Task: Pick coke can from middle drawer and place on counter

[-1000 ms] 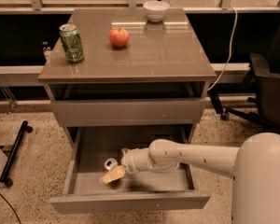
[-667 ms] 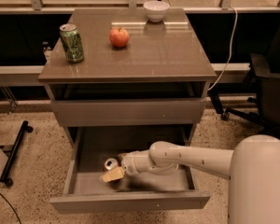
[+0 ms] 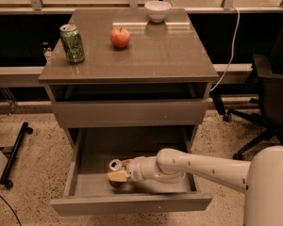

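Observation:
The middle drawer [image 3: 132, 204] is pulled open at the bottom of the cabinet. The coke can [image 3: 115, 165] stands on the drawer's floor near the front left; only its silver top and a little red show. My gripper [image 3: 117, 171] reaches into the drawer from the right. Its tan fingers [image 3: 117, 176] are closing around the can, which still rests low in the drawer. The counter [image 3: 151, 60] is the glossy top of the cabinet above.
On the counter stand a green can [image 3: 72, 43] at the left, a red apple [image 3: 120, 37] in the middle and a white bowl [image 3: 157, 10] at the back. An office chair [image 3: 273, 102] stands to the right. A black bar [image 3: 15, 150] lies on the floor at the left.
The gripper and can have stayed at almost the same spot in the drawer; the arm has shifted only slightly.

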